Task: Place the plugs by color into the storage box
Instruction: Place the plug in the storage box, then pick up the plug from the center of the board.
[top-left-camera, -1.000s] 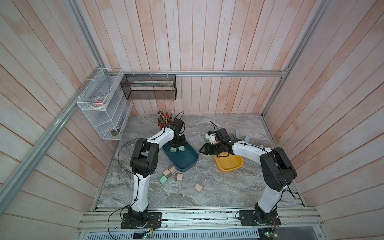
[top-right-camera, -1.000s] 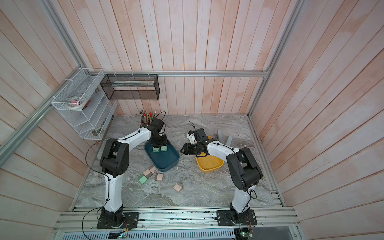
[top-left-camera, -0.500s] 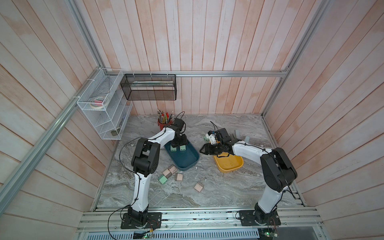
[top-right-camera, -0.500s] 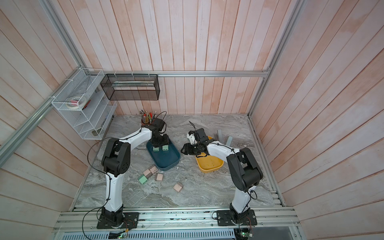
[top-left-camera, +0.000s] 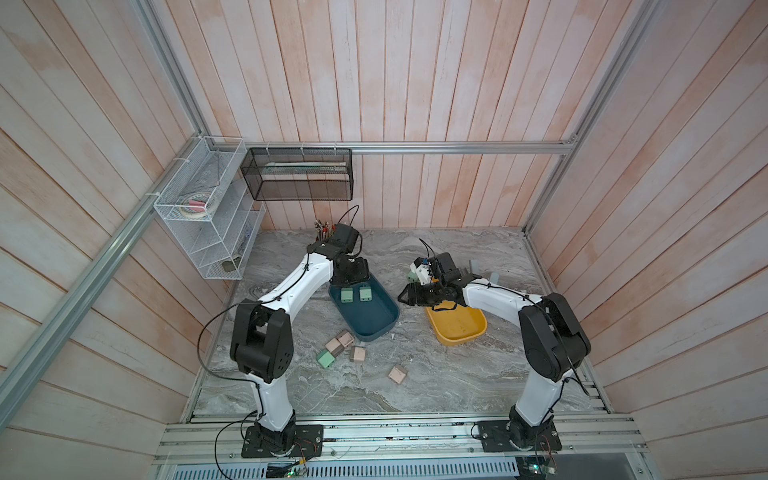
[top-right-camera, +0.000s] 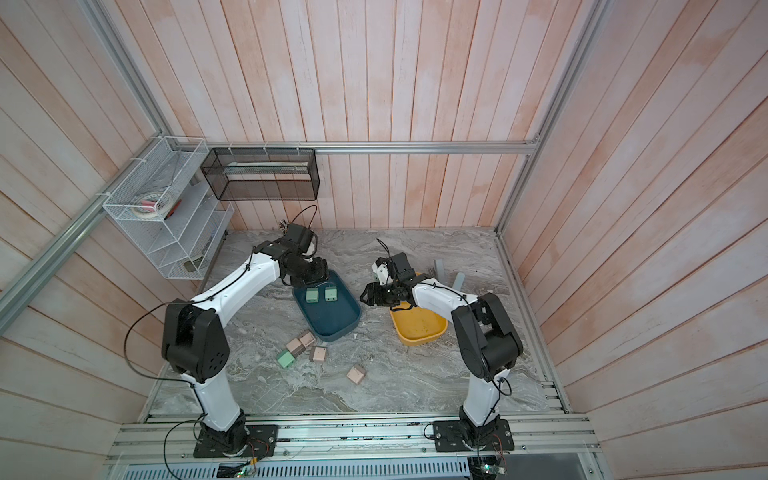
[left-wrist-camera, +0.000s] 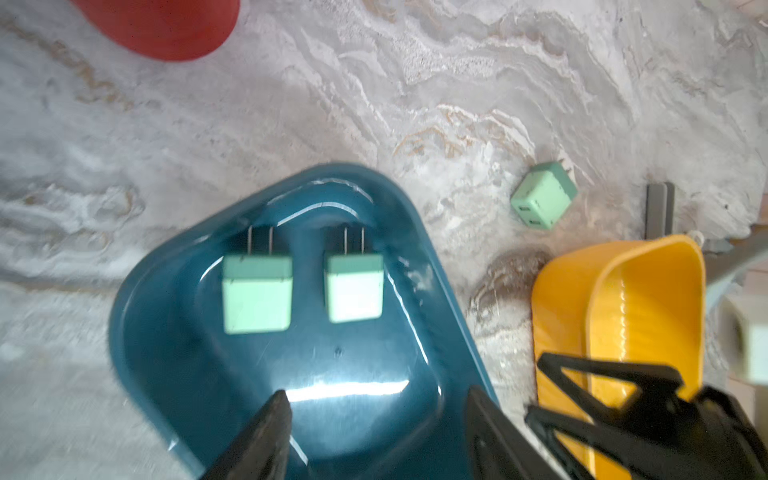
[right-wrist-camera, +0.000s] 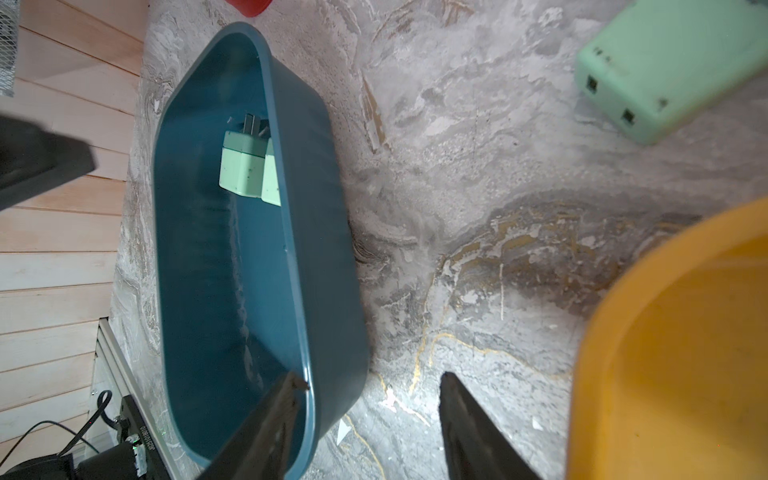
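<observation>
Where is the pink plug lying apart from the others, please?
In both top views the pink plug lies right of the plug cluster, nearer the front rail than the blue tray.

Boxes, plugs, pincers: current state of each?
blue box, holds two green plugs, side by side
yellow box, no plugs visible inside
four pink plugs, loose outside the boxes
near green plug, loose beside the pink ones
far green plug, loose outside the boxes
left pincer, open, empty, over the blue box
right pincer, open, empty
</observation>
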